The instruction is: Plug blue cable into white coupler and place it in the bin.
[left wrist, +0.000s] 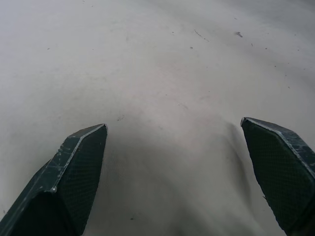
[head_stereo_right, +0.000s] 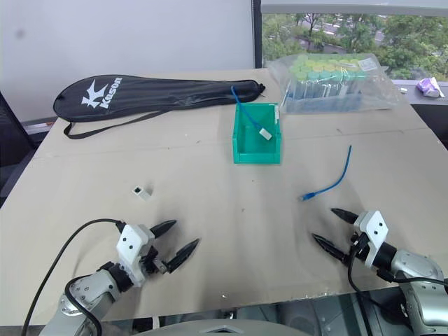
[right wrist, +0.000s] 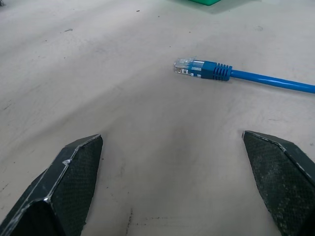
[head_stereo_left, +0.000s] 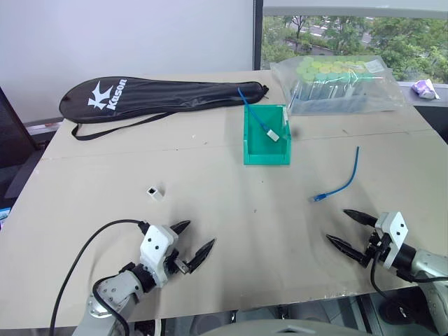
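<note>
The right claw [head_stereo_left: 350,229] hovers low over the worktop [head_stereo_left: 231,210], fingers spread apart and empty. Just beyond it lies the blue cable [head_stereo_left: 341,183], a thin bright-blue curve, its clear plug [right wrist: 186,66] pointing toward the left claw [head_stereo_left: 192,242], also spread apart. The white coupler [head_stereo_left: 155,192] lies beyond that. The bin [head_stereo_left: 266,155] stands farther back.

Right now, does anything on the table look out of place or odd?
Yes: the bin already holds a blue cable plugged into a white coupler, its tail hanging over the rim. A second blue cable and white coupler lie loose, far apart.
</note>
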Motion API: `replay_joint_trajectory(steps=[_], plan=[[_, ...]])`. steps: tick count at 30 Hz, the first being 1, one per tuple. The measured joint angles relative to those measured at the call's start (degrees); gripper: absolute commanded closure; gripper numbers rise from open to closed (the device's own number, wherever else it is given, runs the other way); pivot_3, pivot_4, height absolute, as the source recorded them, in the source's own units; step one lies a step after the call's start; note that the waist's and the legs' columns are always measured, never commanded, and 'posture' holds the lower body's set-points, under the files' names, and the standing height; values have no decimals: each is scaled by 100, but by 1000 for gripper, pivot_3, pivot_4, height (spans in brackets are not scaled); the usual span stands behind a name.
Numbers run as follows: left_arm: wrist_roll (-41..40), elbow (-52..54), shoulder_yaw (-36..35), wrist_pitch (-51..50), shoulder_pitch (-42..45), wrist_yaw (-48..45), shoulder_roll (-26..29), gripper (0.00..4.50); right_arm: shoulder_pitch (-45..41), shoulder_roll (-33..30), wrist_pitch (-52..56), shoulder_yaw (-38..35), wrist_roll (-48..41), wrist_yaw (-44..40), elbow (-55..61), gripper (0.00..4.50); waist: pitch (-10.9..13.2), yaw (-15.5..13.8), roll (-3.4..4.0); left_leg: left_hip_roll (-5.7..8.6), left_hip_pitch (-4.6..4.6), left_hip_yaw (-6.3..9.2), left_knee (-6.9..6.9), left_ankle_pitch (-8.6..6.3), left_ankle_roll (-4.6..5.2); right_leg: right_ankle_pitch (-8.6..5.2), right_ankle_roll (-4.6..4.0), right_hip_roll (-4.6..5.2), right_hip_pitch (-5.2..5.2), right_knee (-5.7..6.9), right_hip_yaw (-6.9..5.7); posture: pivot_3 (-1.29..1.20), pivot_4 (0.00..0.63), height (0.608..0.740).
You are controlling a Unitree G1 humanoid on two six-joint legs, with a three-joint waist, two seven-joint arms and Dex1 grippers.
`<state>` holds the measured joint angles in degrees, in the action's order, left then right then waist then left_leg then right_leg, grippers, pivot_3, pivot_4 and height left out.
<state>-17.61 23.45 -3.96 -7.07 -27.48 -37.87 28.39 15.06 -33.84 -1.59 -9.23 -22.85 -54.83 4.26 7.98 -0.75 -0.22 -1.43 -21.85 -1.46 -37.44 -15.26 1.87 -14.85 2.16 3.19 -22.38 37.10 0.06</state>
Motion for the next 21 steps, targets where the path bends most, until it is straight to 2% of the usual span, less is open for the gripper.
replay_joint_trajectory(steps=[21], plan=[[69,-322,61,416,51,-127,-10,49,-109,-191,-171,-96,1,-181,-314,0,-3,-3,2,1,2,-2,0,0,0,0,0,1,1,-2,2,0,150,740]])
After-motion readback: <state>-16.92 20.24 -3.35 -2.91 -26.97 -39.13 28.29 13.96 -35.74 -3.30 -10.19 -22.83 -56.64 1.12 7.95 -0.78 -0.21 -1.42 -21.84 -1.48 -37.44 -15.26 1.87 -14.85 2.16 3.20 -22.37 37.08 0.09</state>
